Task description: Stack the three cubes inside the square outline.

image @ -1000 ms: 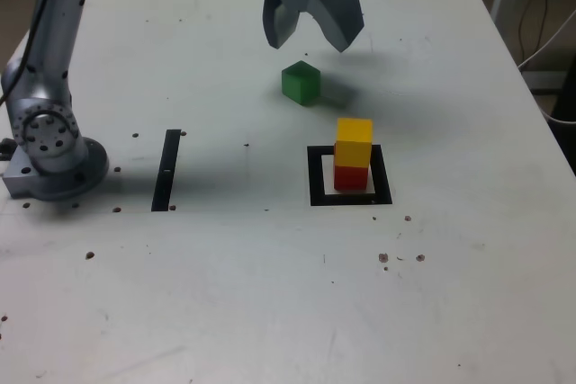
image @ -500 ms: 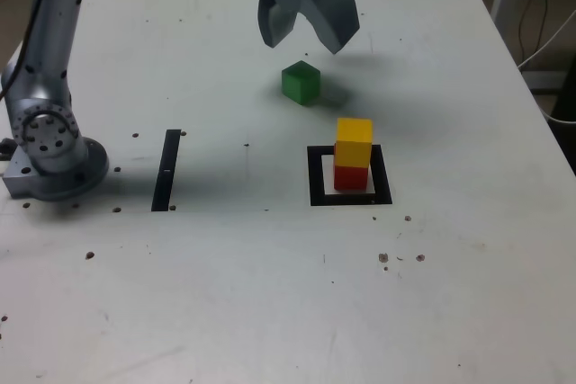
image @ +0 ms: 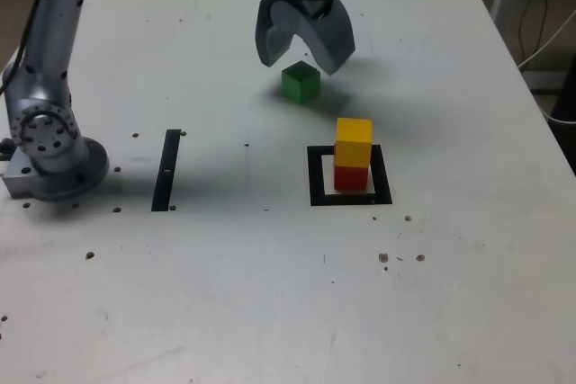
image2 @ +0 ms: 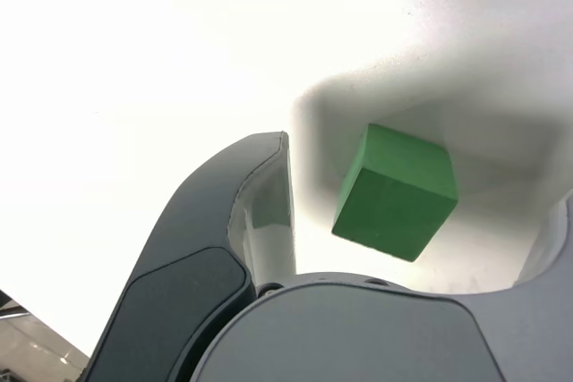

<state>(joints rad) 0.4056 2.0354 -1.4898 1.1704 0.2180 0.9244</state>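
Yellow cube (image: 354, 140) already atop red cube (image: 351, 176) inside outline (image: 315, 177). Green cube (image: 301, 83) on table (image: 270, 294), outside outline. Gripper (image: 302, 51) above green, jaws wide, nothing held. Left: grasp green, stack on yellow.

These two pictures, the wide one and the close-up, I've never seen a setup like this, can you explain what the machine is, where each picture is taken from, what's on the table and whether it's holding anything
The machine is a single robot arm bolted to a white table. Its base sits at the exterior view's left. At its end is a two-fingered tool for grasping.

The wide picture comes from a camera off the arm, looking down at the whole table. The close-up comes from a camera on the arm's wrist, looking past the dark fingers.

On the table are a green cube, a yellow cube stacked on a red cube inside a black square outline, and a separate black strip.

Nothing is held. The tool is open, poised just above the green cube, apparently about to pick it up.
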